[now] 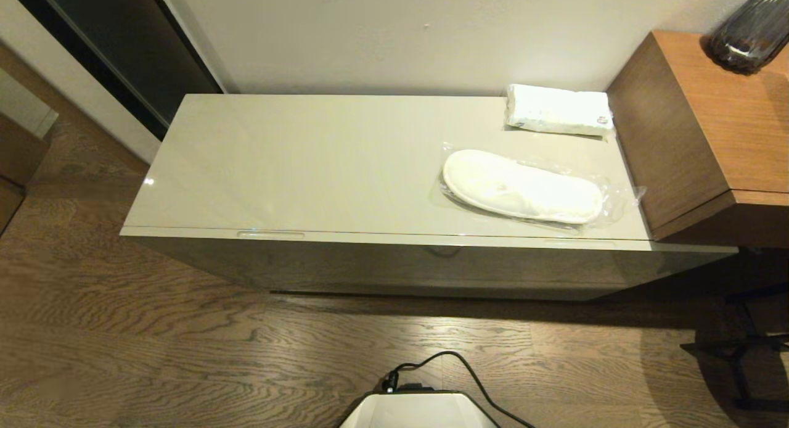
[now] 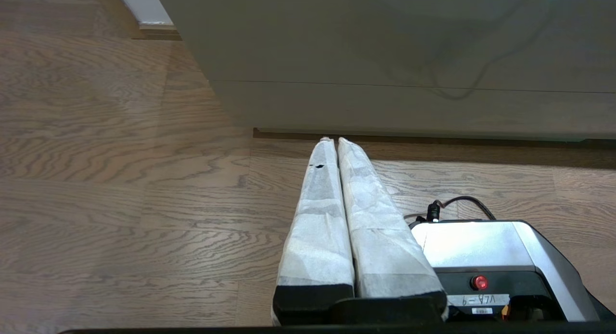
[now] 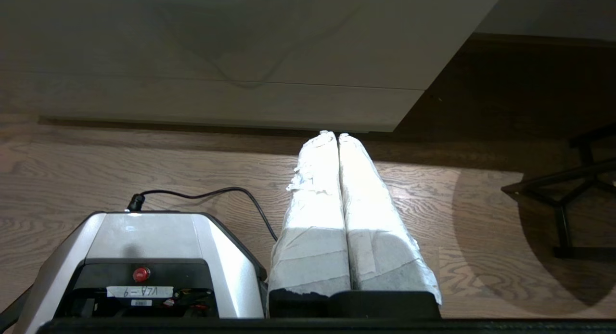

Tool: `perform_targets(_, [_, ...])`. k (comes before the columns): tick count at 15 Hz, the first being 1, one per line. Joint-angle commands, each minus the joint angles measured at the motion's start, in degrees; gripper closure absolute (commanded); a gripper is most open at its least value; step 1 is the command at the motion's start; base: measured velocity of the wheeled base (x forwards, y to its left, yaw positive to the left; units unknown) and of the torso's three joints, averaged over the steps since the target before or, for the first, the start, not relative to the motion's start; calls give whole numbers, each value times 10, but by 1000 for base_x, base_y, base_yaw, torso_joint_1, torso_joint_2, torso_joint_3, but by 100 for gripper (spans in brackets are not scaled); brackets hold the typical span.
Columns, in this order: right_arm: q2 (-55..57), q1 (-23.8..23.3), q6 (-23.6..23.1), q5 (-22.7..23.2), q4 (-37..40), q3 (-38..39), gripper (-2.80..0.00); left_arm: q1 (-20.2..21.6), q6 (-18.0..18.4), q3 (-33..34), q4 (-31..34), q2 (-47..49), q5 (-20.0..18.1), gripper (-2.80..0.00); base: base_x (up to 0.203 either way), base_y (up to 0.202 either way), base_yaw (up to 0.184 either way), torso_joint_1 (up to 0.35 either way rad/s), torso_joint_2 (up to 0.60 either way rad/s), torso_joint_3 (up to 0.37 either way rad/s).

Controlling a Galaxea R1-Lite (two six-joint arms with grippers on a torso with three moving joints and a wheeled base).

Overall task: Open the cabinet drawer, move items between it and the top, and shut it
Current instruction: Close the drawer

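Nearest, sitting low on the wood-plank floor (image 1: 154,354): the robot's silver base (image 1: 419,411) with a black cable (image 1: 468,369) curling off it. Hanging parked beside that base, the left pincer (image 2: 332,139), clenched, its two white-wrapped fingers (image 2: 317,218) pressed together and grasping nothing, tips pointing toward the foot of the cabinet without touching it. Hanging parked on the other side of the base, the right pincer (image 3: 333,133), likewise clenched on nothing, wrapped fingers (image 3: 370,213) meeting along their length, tips near the cabinet's right lower corner but apart from it.

Standing beyond, shut flush with the cabinet front: the cabinet drawer (image 1: 394,252), glossy grey-beige, running the full width, with one slim recessed handle (image 1: 270,234) toward the left and another faintly showing toward the right.

Lying above it, the top (image 1: 296,163), a long glossy cream surface, carrying both items at its right end. Resting nearer the front edge: the flat white slippers (image 1: 523,186) sealed in clear plastic, lengthwise along the surface, the wrap's tail reaching the right edge. Lying farther back, near the wall and just beside the wooden unit: the white tissue pack (image 1: 558,110), apart from the slippers.

Rising to the right, the taller orange-brown wooden surface (image 1: 715,119), bearing a dark ribbed glass vase (image 1: 749,30) at its far corner.
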Motion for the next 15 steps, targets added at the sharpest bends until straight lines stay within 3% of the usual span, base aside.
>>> perform_targets(1, [1, 0, -1, 0, 0, 1, 0, 0, -1, 0, 0, 1, 0, 0, 0, 0, 0, 0, 0, 0])
perform_targets(15, [1, 0, -1, 0, 0, 1, 0, 0, -1, 0, -1, 1, 0, 0, 0, 0, 0, 0, 0, 0])
